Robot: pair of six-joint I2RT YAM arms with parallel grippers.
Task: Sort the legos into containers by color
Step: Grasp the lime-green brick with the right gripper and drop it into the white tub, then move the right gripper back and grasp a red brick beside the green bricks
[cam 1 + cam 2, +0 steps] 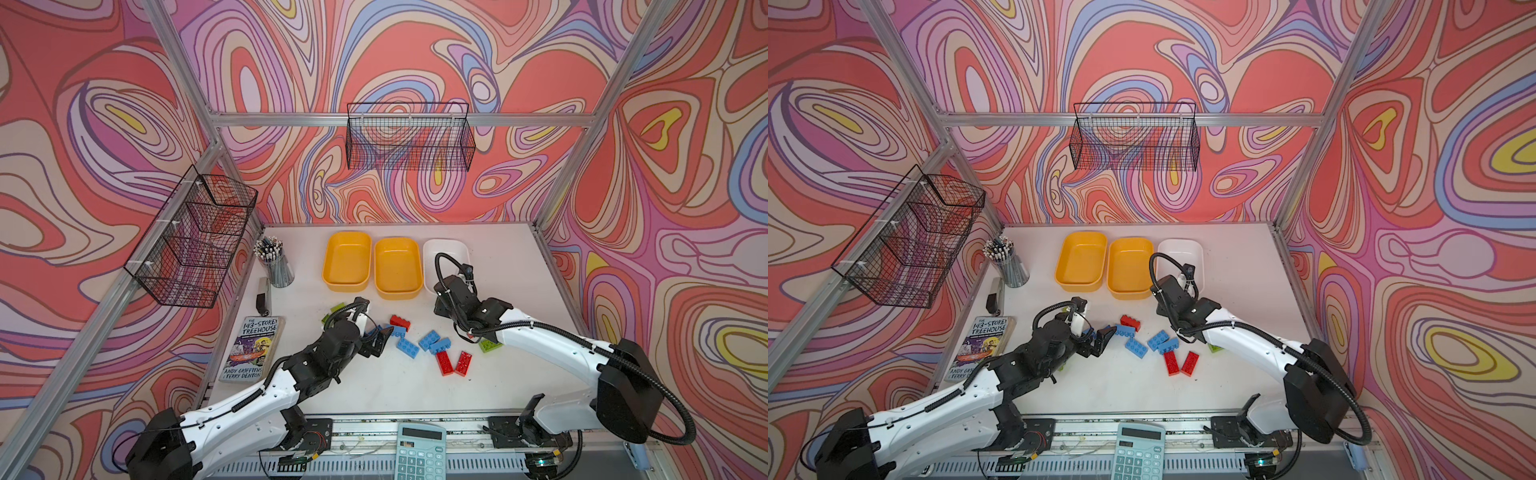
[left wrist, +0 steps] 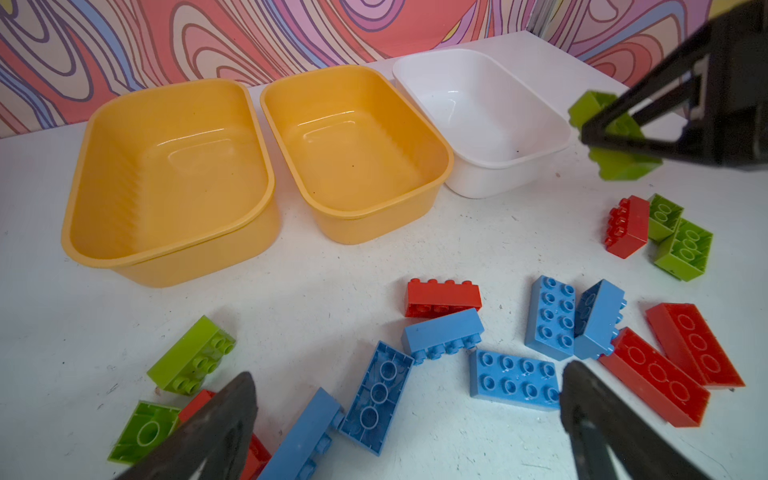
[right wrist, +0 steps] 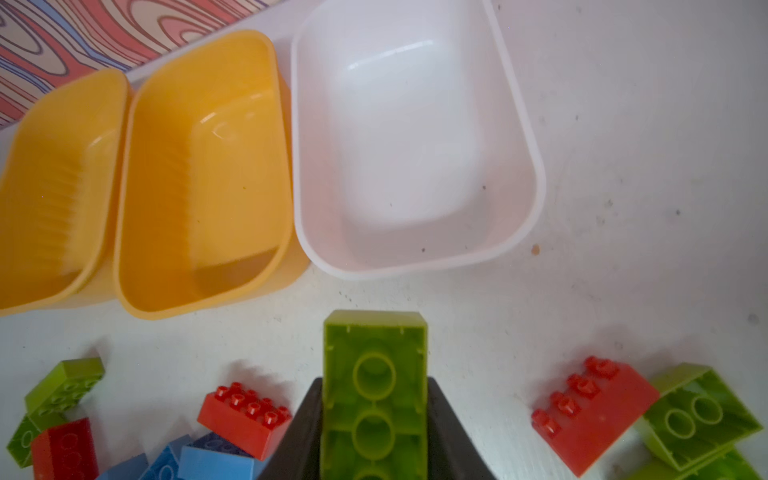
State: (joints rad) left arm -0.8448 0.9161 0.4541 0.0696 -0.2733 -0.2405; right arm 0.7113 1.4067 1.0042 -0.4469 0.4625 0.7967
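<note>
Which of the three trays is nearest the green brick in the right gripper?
The white tray, at the row's end, just ahead of the green brick; both yellow trays lie farther.

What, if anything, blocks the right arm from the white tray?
Probably nothing, so yes. The right gripper, shut on a green brick, hangs near the empty white tray; only bare table lies between them, and the left gripper is off among the blue bricks.

— Anything readable here?
— The book (image 1: pixel 252 349) cover says "THE 143-STOREY TREEHOUSE" at the top, and along the bottom "ANDY GRIFFITHS" above "TERRY DENTON".
— And the calculator (image 1: pixel 420 453)?
— Its keys carry markings, but they are too small to read with certainty.
</note>
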